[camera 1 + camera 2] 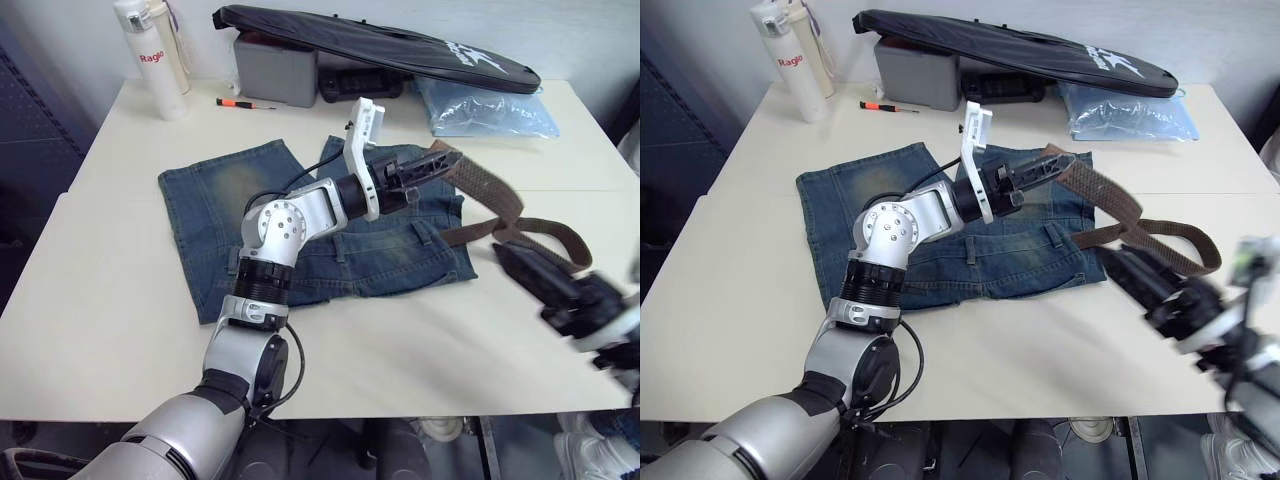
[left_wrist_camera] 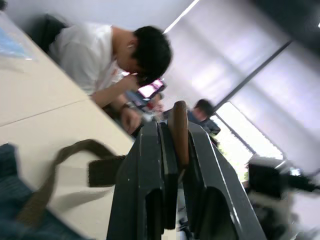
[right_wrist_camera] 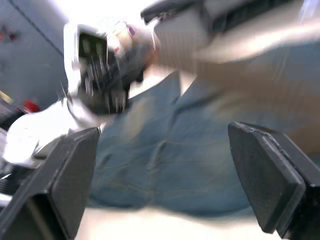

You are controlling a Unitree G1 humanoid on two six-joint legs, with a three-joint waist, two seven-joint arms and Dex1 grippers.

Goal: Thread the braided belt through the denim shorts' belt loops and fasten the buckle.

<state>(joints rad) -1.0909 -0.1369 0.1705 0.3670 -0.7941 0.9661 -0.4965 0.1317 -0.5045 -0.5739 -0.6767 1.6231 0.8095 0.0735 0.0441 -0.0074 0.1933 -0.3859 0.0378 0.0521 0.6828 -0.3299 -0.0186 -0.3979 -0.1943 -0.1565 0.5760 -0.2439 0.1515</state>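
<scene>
The denim shorts point(image 1: 225, 205) lie flat on the white table point(image 1: 100, 300). My left gripper point(image 1: 428, 166) reaches over them from the left, shut on the smooth tan tip point(image 2: 179, 131) of the braided belt point(image 1: 500, 195). It holds that end up off the cloth. From there the belt arcs to the right, loops round on the table point(image 1: 572, 243) and runs back onto the shorts near the waistband. Two belt loops point(image 1: 1053, 236) show on the waistband. I cannot make out the buckle. My right gripper point(image 1: 512, 260) is well above the table just right of the shorts beside the belt's loop, its fingers point(image 3: 270, 175) wide apart and holding nothing.
At the back of the table stand a white bottle point(image 1: 160, 55), a grey box point(image 1: 275, 70), a long black bag point(image 1: 380, 45) and a pale blue plastic bag point(image 1: 485, 110). A small orange-handled tool point(image 1: 245, 103) lies behind the shorts. A person in a white shirt point(image 2: 95, 55) sits beyond the table.
</scene>
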